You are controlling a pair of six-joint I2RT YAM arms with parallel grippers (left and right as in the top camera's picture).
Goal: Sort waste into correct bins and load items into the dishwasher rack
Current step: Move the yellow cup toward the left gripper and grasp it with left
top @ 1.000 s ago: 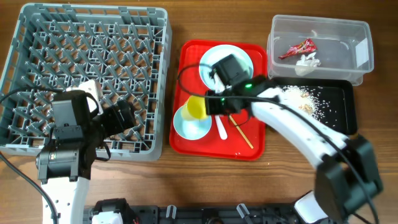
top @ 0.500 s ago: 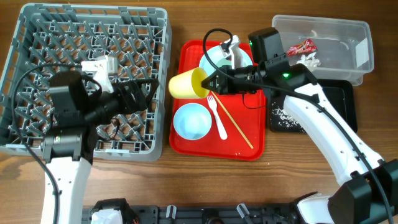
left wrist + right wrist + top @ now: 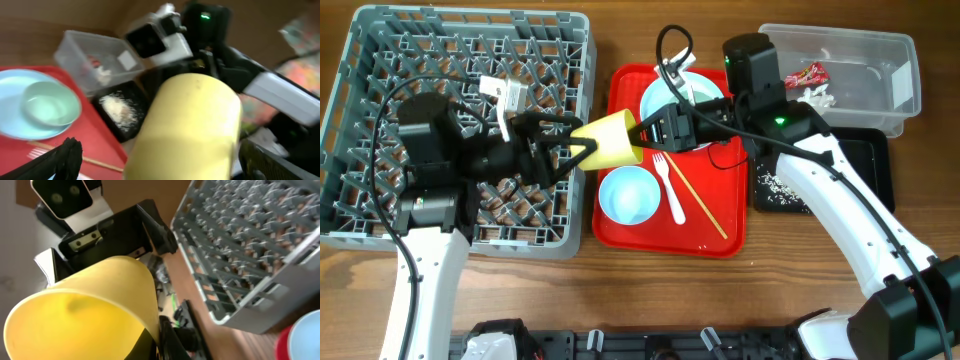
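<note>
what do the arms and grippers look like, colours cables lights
Both arms have white shell links with black joint blocks. The right arm shows a lit green light near its wrist and a black cable looping above it. The left arm carries a white camera module. The left gripper and right gripper have black fingers.

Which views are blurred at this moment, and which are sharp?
Overhead: sharp and evenly lit, yellow cup crisp. Left wrist: blurred throughout, clear tub smeared. Right wrist: cup's rim fairly sharp up close, dishwasher rack behind it softer.
</note>
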